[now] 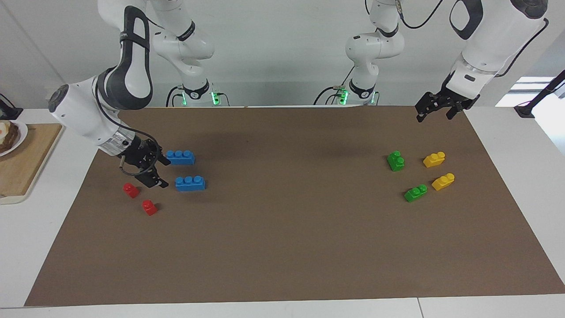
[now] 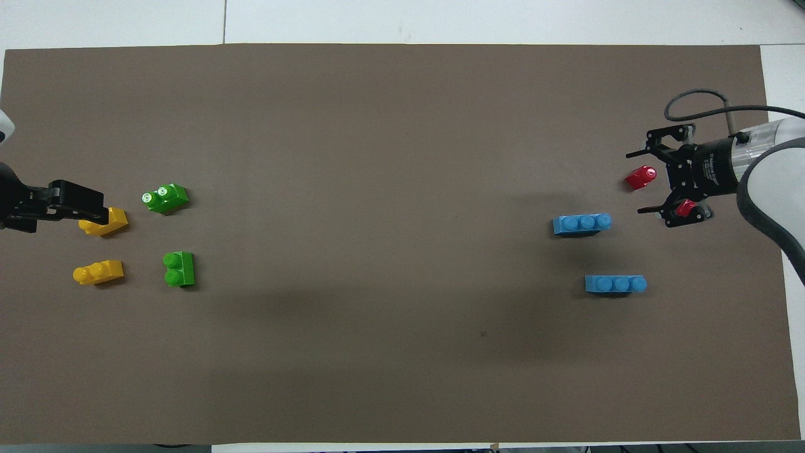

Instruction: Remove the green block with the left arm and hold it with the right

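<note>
Lying loose on the mat [image 1: 282, 247], green block [image 1: 396, 160], left hand [image 1: 437, 111] released, right hand [image 1: 160, 172] released, empty.

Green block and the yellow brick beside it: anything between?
Nothing; the overhead view shows bare mat between the green block and that yellow brick.

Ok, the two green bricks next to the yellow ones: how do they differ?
Shade: the green block is darker, the lighter green brick paler.
Place: the green block lies nearer to the robots, the lighter green brick farther from them.
Pose: the green block's stud row points roughly toward the robots; the lighter green brick's row lies slantwise.
Shared: two studs each, both lying free on the brown mat.
</note>
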`<state>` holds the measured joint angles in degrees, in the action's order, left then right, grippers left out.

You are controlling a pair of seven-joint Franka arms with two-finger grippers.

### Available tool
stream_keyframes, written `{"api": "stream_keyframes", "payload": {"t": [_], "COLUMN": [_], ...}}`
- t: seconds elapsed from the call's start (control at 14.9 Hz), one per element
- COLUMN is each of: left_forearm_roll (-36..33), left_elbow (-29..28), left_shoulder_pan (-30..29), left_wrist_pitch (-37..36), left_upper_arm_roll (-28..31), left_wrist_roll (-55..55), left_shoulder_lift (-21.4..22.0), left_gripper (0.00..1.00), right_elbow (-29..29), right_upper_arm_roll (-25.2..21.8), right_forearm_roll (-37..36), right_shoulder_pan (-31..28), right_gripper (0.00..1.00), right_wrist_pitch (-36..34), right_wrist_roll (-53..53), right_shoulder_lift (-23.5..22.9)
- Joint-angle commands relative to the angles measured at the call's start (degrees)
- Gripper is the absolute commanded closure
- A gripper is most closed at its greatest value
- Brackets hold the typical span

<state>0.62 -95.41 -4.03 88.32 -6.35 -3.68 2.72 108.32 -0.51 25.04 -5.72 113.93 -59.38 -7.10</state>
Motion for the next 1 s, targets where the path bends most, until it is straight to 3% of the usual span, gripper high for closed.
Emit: {"api": "stream_keyframes", "payload": {"t": [0.0, 0.33, 0.74, 0.94], "left_forearm_roll": [-0.53, -1.32, -0.89, -0.89], "left_elbow": [0.04, 2.07, 0.75, 0.66], "left_shoulder_pan": [2.0, 2.54, 1.84, 2.45], "left_wrist_pitch": [-1.3, -1.22, 0.63, 0.72], "left_upper_arm_roll": [0.9, 1.34, 1.26, 1.26], "left_wrist_roll": [-0.71, -0.36, -0.36, -0.8], "left_shoulder_lift": [0.27, -0.7, -0.09, -0.09], "left_gripper": [0.0, 0.0, 0.0, 0.0], "right_elbow": [-4.08, -8.03, -13.92, -14.02], "right_upper_arm_roll": [0.77, 0.86, 0.95, 0.86], "right_forearm_roll": [-6.72, -18.25, -22.48, -23.45], "right_shoulder_pan": [1.41, 5.54, 6.08, 5.55], "right_gripper": [0.01, 0.01, 0.0, 0.0], "right_wrist_pitch": [-2.74, -5.64, -15.47, -17.16], "right_wrist_roll": [2.06, 17.51, 42.73, 49.95], "right_shoulder_lift": [1.37, 5.51, 7.62, 8.15]}}
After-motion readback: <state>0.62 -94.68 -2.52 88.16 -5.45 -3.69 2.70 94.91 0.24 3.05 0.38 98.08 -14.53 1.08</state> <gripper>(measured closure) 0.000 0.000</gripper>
